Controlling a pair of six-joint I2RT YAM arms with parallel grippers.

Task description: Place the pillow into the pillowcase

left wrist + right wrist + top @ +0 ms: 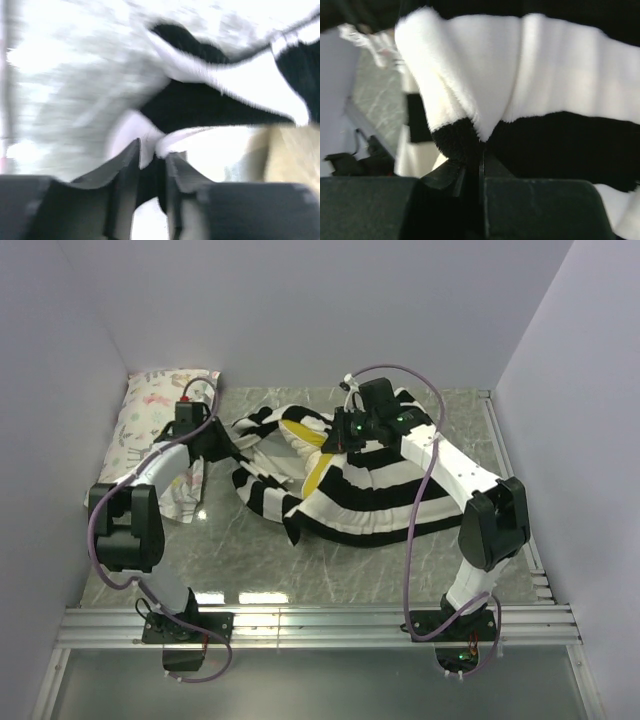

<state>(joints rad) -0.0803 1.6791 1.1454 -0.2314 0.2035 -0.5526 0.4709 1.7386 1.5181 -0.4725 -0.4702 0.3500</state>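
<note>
The black-and-white striped pillowcase (380, 495) lies bunched across the middle of the table. The pillow sits mostly inside it. Only some cream fabric and its yellow band (316, 476) show at the case's open left side. My left gripper (228, 445) is closing on a fold of the pillowcase's left edge (200, 105); the fabric is between its fingers (125, 165). A blurred yellowish patch (295, 155) shows at the right of the left wrist view. My right gripper (342, 436) is shut on the pillowcase's upper edge (530, 75), with its jaws closed tight on the fabric.
A smaller pillow with pastel floral print (150, 415) lies at the back left against the wall, under my left arm. White walls close in the back and both sides. A metal rail (320, 620) runs along the near edge.
</note>
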